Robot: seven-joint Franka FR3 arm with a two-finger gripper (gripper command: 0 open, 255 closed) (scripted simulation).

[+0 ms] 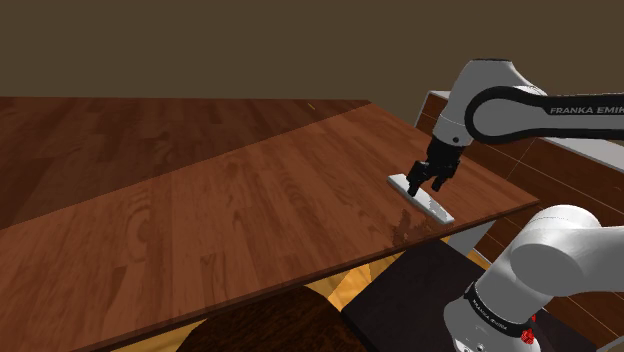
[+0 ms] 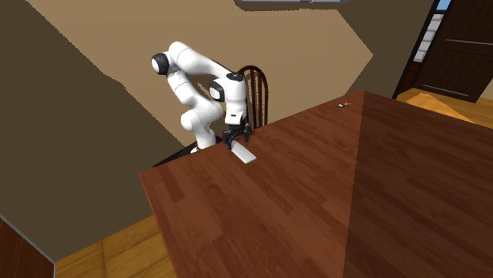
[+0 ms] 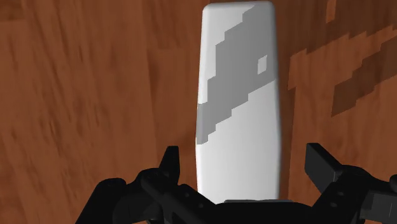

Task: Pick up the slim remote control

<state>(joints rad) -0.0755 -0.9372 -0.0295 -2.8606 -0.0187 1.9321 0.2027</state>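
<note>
Home interior, likely dining room. Large dark-wood tabletop [image 2: 316,197] with plank grain. Spindle-back wooden chair [image 2: 254,69] at tabletop's 11 o'clock edge in second exterior view. Dark panelled door [image 2: 462,55] at 2 o'clock. Plain tan walls [image 2: 71,118]; orange wood floor [image 2: 118,249] at 7 o'clock.

Glossy wooden table [image 1: 230,210], smooth remote [image 1: 437,209]

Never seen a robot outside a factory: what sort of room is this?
Probably a home dining room: a large wooden table, a dark spindle-back chair at its edge, and a dark door beyond.
</note>
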